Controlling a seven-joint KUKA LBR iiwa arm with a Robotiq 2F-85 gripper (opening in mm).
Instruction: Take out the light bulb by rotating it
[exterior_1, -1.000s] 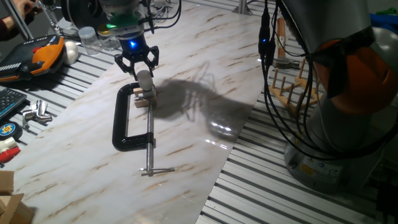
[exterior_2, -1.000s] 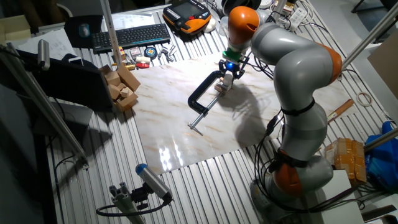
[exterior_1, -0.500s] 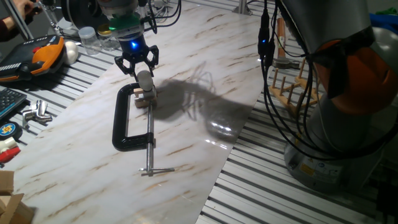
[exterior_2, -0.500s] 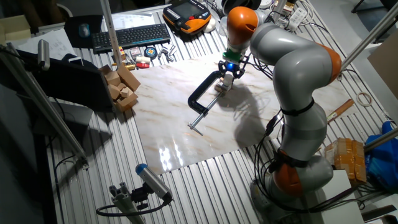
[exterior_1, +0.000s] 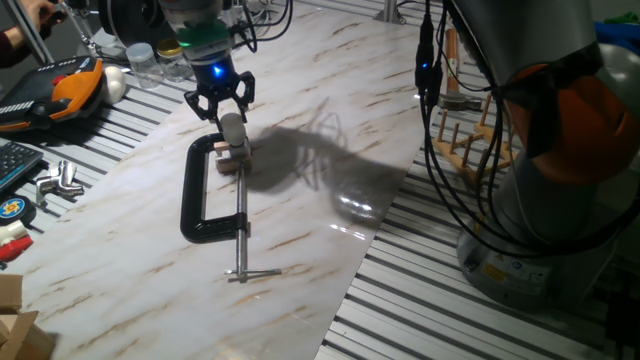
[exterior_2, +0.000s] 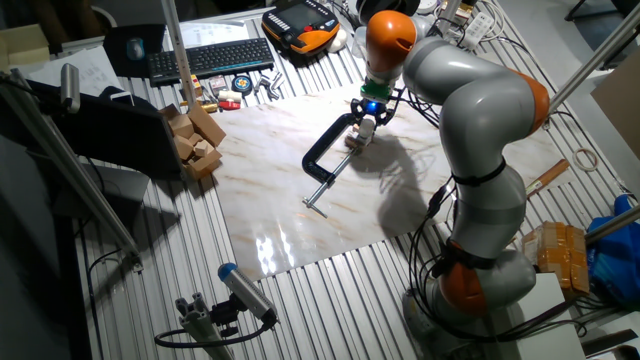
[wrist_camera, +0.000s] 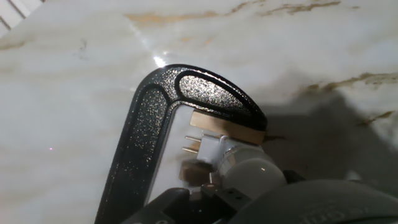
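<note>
Bulb (exterior_1: 232, 126) still seated in its socket, standing upright on a small wood block (exterior_1: 233, 155) held in the black C-clamp (exterior_1: 205, 196) on the bench (exterior_1: 300, 210). Not out yet. Hand (exterior_1: 221, 103) directly above, fingers spread to either side of the bulb's top; in the fixed views apparently not closed on it, though contact hard to judge. Hand view no help: fingertips out of frame. Left to do, by the look of it: close on the globe, twist repeatedly, lift away.

Bulb frosted white, round and smooth, likely slippery, with a short silvery base. Block pale, flat-faced. Clamp cast, pebbled black, with a thin steel screw (exterior_1: 241, 240). Bench top glossy marble-patterned, reflecting light.
</note>
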